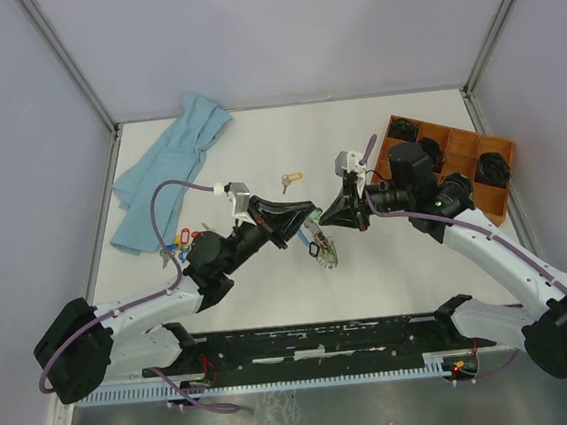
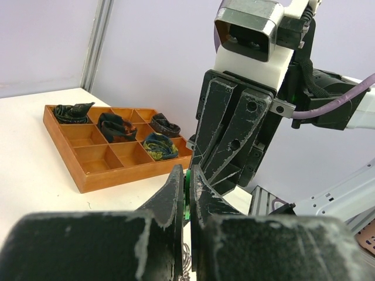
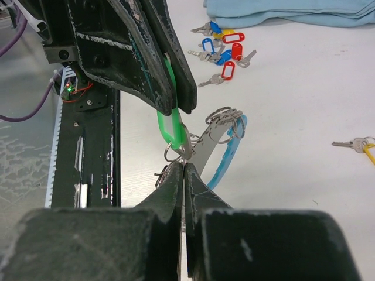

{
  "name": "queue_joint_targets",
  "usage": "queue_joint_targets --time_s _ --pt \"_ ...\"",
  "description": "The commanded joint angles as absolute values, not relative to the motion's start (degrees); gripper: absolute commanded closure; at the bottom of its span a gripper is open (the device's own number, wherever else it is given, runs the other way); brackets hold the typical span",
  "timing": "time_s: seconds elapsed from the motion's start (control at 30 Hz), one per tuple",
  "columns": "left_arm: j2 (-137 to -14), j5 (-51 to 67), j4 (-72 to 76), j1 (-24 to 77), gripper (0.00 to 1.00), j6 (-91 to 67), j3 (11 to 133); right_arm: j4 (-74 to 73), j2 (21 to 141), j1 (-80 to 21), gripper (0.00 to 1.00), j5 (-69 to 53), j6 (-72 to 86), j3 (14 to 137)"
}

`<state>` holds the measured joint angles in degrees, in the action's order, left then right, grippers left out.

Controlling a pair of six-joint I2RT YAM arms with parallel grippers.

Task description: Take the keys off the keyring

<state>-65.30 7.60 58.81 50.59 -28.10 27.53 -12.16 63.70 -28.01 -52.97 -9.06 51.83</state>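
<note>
clamping green tag (image 3: 167,126) w/ l gripper (image 3: 177,105), fingers tight on it, tag's long axis hanging straight down. seeing keyring (image 3: 225,122) + blue sheath (image 3: 229,155) dangling just below-right of tag's lower end, off the table (image 3: 304,187). got r gripper (image 3: 183,171) pinched fully shut right under tag, at small split ring (image 3: 174,153); can't tell if metal's actually caught. prob needs pull down along tag axis w/ r arm, the nearer one. ignoring loose keys (image 3: 221,50) well beyond tag.

This is looking like a robotics lab test cell. A white table (image 1: 389,263) is sitting boxed in by plain pale panels and metal frame posts (image 1: 68,62). Two robot arms (image 1: 142,311) are reaching out from a black rail (image 1: 316,338) at 6 o'clock, purple cables (image 1: 190,181) are trailing, and a compartment tray (image 1: 457,132) is sitting at 2 o'clock.
</note>
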Motion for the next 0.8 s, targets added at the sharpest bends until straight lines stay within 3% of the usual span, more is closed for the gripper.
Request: queue_joint_targets --time_s 0.0,0.4,0.77 --pt "-62.70 7.29 64.60 50.49 0.97 -30.15 27.27 -11.37 63.63 -27.84 0.99 -55.24 -6.94 54.17" --pt "-59.71 6.68 66.26 50.51 0.97 -29.27 23.83 4.68 65.44 -22.22 0.99 -59.09 15.39 50.87" --pt "-59.91 6.40 66.23 50.50 0.97 -29.02 23.48 5.80 66.11 -21.46 0.99 -58.01 17.73 50.49"
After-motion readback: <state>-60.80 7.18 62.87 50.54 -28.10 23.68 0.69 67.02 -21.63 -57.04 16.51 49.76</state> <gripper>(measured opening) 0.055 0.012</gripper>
